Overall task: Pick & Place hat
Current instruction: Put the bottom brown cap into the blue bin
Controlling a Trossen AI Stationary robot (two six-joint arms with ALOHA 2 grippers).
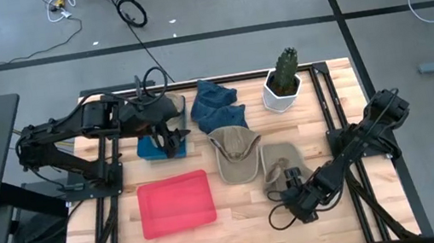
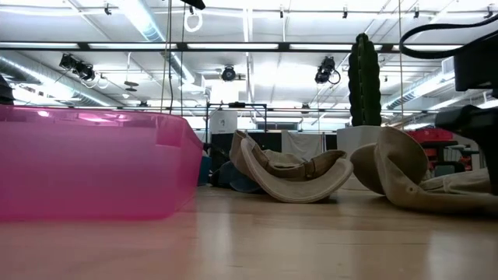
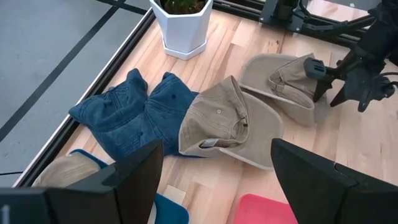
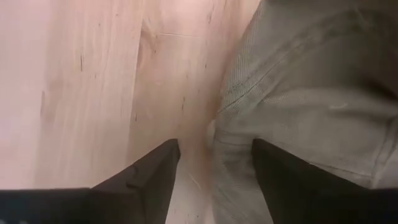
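Two tan hats lie on the wooden table: one in the middle (image 1: 236, 153), the other (image 1: 277, 162) to its right, both with the hollow side up. My right gripper (image 1: 293, 181) points down at the near edge of the right-hand hat, open. One finger (image 4: 140, 183) stands over bare wood and the other (image 4: 305, 180) over the hat's cloth. My left gripper (image 3: 214, 186) hangs open and empty above the blue bin (image 1: 152, 148) at the far left. My right gripper comes from above at the tan hat's near edge (image 4: 221, 134), with the seamed rim lying between its open fingers. I cannot tell whether a finger touches the cloth. The hat lies flat on the table.
A red tray (image 1: 177, 203) sits near the front left. Blue denim hats (image 1: 216, 106) are heaped at the back, beside a cactus in a white pot (image 1: 283, 84). Black frame rails (image 1: 332, 113) run along the table's right side.
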